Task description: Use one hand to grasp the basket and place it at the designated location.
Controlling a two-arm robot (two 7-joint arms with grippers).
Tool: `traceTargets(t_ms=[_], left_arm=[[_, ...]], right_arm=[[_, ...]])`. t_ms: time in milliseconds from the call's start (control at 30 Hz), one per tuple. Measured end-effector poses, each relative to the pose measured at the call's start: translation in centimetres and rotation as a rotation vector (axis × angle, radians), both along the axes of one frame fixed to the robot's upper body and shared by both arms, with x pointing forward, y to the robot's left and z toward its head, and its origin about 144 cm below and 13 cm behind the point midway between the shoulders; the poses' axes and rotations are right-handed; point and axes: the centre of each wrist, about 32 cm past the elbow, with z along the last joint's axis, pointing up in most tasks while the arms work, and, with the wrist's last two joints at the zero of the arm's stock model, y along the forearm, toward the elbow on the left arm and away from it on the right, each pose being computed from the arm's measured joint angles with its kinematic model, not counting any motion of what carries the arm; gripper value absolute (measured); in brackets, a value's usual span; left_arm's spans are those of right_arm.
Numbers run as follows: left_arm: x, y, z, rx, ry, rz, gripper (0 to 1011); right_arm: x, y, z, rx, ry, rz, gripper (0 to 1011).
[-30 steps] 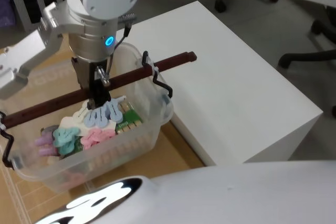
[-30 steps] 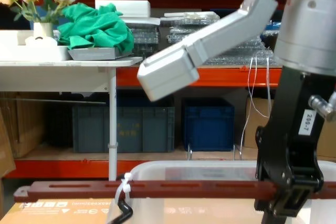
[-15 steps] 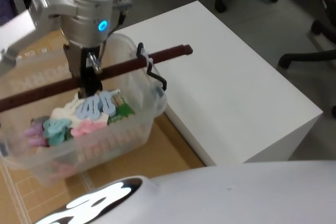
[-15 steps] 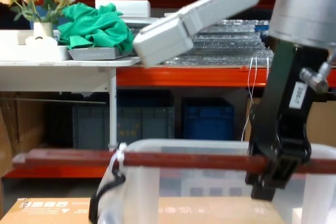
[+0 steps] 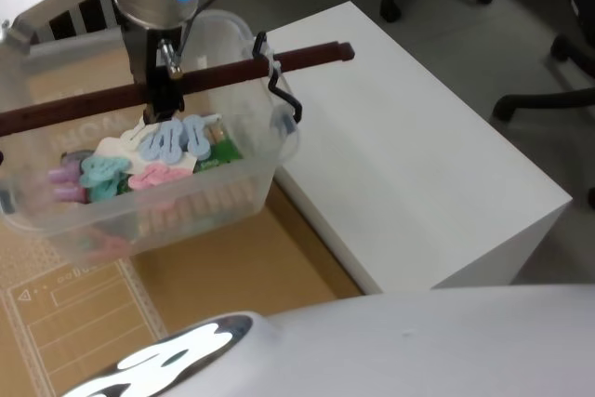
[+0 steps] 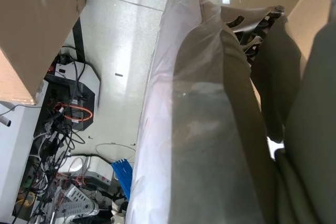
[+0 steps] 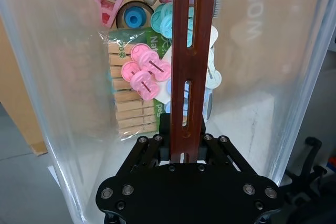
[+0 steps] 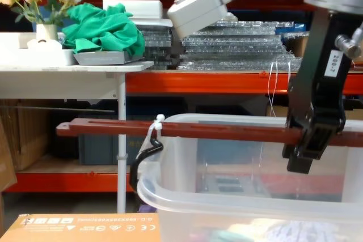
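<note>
Our right gripper [image 5: 165, 104] is clamped shut on the basket's handle [image 5: 232, 72], a reddish-brown wooden bar with slots cut through it. The black jaws pinch the bar from both flat sides, close to its middle, as the right wrist view shows [image 7: 182, 145]. The basket [image 5: 260, 174] hangs under the bar and seems to us clear of the cardboard [image 5: 232, 276] below.

The bar's long axis runs from our left to our right. Its right end reaches over the near edge of the white table [image 5: 400, 155]. That table lies to the right of the basket and is likely the target, so we judge the carry should go rightward along the bar's own line, with the basket's floor kept above the tabletop.

The basket is a large tub of clear, smooth, slightly cloudy plastic with rounded corners and a rolled rim. A white zip tie [image 8: 153, 128] and a black wire hook [image 8: 142, 160] join bar to rim. Inside lie pastel plastic pegs [image 5: 167, 141] and a pack of plain wooden ones [image 7: 128, 111].
</note>
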Motion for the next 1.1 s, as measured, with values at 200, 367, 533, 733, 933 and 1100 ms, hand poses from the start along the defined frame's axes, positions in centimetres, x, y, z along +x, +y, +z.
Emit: traceTargets(t_ms=[200,367,533,733,933,1100], left_arm=[[0.0,0.0,0.0,0.000,0.000,0.000,0],[0.0,0.0,0.0,0.000,0.000,0.000,0],[0.0,0.0,0.0,0.000,0.000,0.000,0],[0.0,0.0,0.0,0.000,0.000,0.000,0],[0.0,0.0,0.0,0.000,0.000,0.000,0],[0.0,0.0,0.0,0.000,0.000,0.000,0]], right_arm=[[0.1,-0.2,0.4,-0.023,-0.010,-0.014,235],[0.2,-0.4,0.7,-0.043,-0.018,-0.032,234],[0.3,-0.6,1.2,-0.056,-0.027,-0.050,234],[1.0,-1.4,1.8,-0.073,-0.031,-0.125,234],[1.8,-2.7,2.4,-0.076,-0.028,-0.220,234],[2.2,-3.7,2.9,-0.069,-0.024,-0.289,234]])
